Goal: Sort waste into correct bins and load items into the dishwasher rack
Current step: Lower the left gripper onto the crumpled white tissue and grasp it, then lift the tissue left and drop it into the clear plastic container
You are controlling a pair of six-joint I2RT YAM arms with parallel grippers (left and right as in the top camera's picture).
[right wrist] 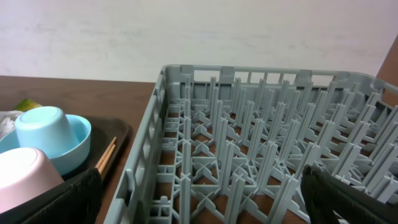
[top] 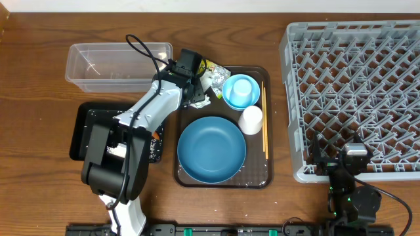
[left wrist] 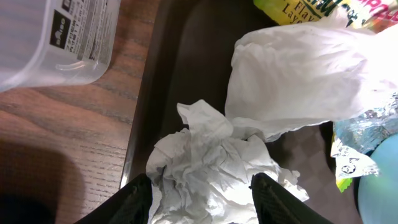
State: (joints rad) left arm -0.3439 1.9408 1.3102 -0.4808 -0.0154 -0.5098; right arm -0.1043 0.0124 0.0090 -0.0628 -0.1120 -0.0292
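The left gripper (left wrist: 202,200) was down at the far left corner of the brown serving tray (top: 257,71). Its two fingers (left wrist: 138,200) were closing on a crumpled tissue (left wrist: 211,163), one on each side. The tissue lay on the tray floor. Just behind it there was a larger white tissue (left wrist: 292,81), and the yellow-green wrapper (left wrist: 311,9) showed at its far edge.

The clear tub (top: 118,62) stood on the table (top: 39,131) just beside this corner of the serving tray. The black tray (top: 82,131) was nearer to the robot, partly covered by the left arm.

On the serving tray the dark-blue bowl (top: 211,149) sat upright at the near side. The light-blue bowl (top: 228,98) was behind it with a light-blue cup (top: 243,87) inside. A white cup (top: 251,120) stood beside them, and the chopsticks (top: 264,121) lay along the right edge.

The right gripper (right wrist: 200,183) was at the near edge of the dishwasher rack (top: 354,92). Its fingers were wide apart and held nothing.
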